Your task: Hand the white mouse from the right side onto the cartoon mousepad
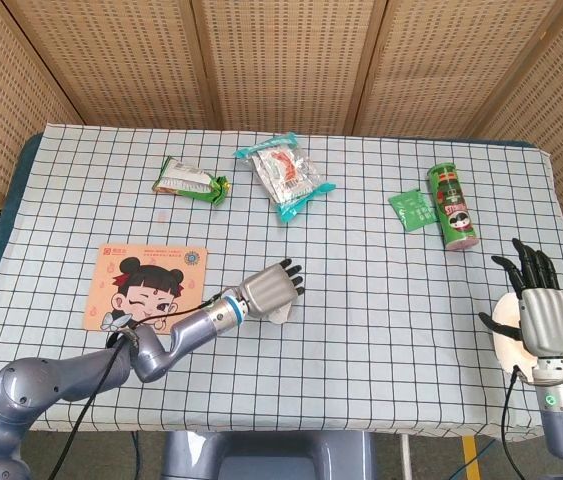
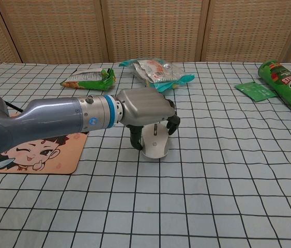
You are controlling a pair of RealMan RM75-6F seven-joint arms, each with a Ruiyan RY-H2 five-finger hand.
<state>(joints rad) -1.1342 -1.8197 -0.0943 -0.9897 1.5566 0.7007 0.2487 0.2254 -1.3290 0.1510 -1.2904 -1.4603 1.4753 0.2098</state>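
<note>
I have the white mouse [image 2: 154, 144] near the middle of the checked tablecloth [image 1: 361, 300], right of the cartoon mousepad [image 1: 146, 286] and not on it. My left hand [image 2: 146, 109] sits over the mouse with its fingers [image 2: 173, 123] curled down around the far and right sides and the thumb against the left side, so it grips the mouse; in the chest view the front of the mouse looks slightly tipped up, though I cannot tell whether it is clear of the cloth. In the head view the left hand [image 1: 266, 290] covers most of the mouse [image 1: 282, 314], and only a pale edge shows below the palm.

The mousepad lies flat to the left of the hand, with the forearm passing over its near right corner. In the chest view only part of the mousepad [image 2: 36, 155] shows under the arm.

My right hand [image 1: 539, 310] is far off at the right near edge of the table, fingers spread and upright, holding nothing, above a white round disc [image 1: 506, 330].

Toward the far side lie a green snack packet [image 1: 191, 181] on the left, a clear packet with teal ends [image 1: 285, 177] near the centre, and on the right a small green sachet [image 1: 412, 209] just beside a green chips can [image 1: 453, 206] lying on its side
</note>
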